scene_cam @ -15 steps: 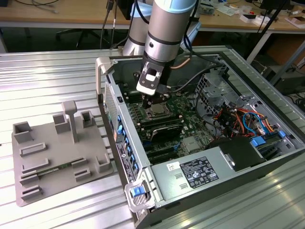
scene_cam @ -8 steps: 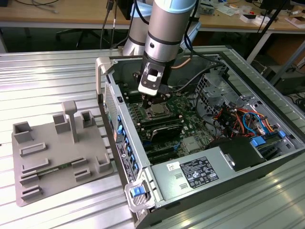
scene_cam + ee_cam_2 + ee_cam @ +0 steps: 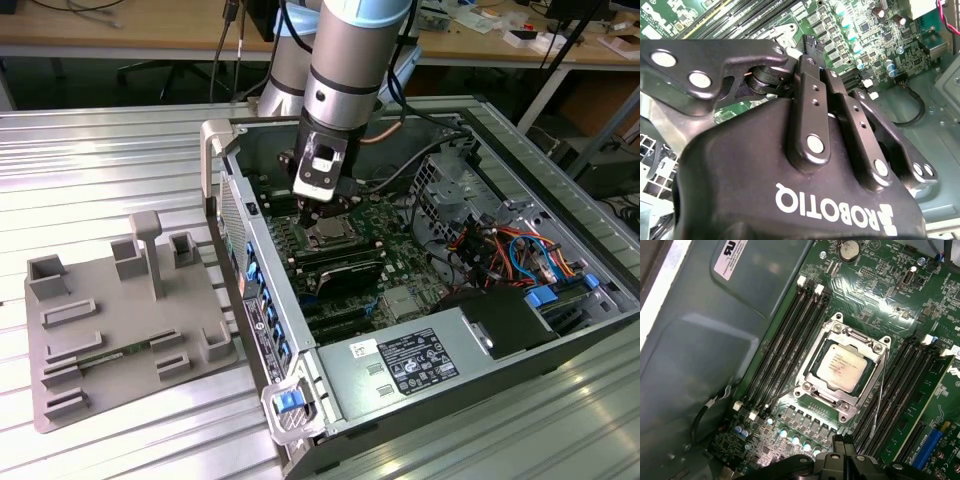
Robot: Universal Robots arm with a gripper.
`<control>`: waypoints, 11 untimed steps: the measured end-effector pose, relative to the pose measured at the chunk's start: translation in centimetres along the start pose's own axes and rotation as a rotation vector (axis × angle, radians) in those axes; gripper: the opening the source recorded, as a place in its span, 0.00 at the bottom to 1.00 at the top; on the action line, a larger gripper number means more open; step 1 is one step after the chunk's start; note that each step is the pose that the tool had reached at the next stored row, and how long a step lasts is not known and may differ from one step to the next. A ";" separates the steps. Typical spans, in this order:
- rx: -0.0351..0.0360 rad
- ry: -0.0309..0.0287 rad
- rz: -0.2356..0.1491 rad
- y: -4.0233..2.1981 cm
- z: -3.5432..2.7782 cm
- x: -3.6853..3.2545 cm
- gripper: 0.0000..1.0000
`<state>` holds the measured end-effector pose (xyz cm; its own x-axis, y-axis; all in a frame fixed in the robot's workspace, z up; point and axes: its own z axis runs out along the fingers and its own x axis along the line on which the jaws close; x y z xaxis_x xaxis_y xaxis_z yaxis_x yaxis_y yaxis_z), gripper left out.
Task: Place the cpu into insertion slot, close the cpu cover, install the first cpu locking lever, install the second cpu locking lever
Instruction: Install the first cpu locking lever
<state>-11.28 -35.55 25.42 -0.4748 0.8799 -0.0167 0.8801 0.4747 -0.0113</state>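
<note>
Gripper [image 3: 320, 212], fingers pressed together and empty, hangs over the cpu [image 3: 328, 236] at the exterior view's centre; the cpu cover [image 3: 860, 338] is down. Slipping off a thin locking lever [image 3: 881, 390] could scrape the motherboard [image 3: 875, 285]; the wire offers little purchase.

Cpu [image 3: 844, 366]: smooth metal top, satin silver-grey. Cpu cover [image 3: 856, 338]: bare bright metal, faintly reflective. Circuit board [image 3: 875, 285]: green, glossy lacquered look. End effector [image 3: 809, 45]: black, semi-matt shell, polished silver pins. Tabletop [image 3: 110, 160]: ribbed bare metal, dull sheen. Holder block [image 3: 110, 310]: grey, matt, looks like plastic.
</note>
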 end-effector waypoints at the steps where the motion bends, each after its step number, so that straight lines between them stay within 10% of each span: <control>1: -0.0001 0.0000 -0.004 0.00 0.00 0.00 0.11; 11: -0.0012 -0.0008 -0.071 0.00 0.00 0.00 0.11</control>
<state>-11.28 -35.55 25.42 -0.5361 0.8440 -0.0167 0.8441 0.5360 -0.0113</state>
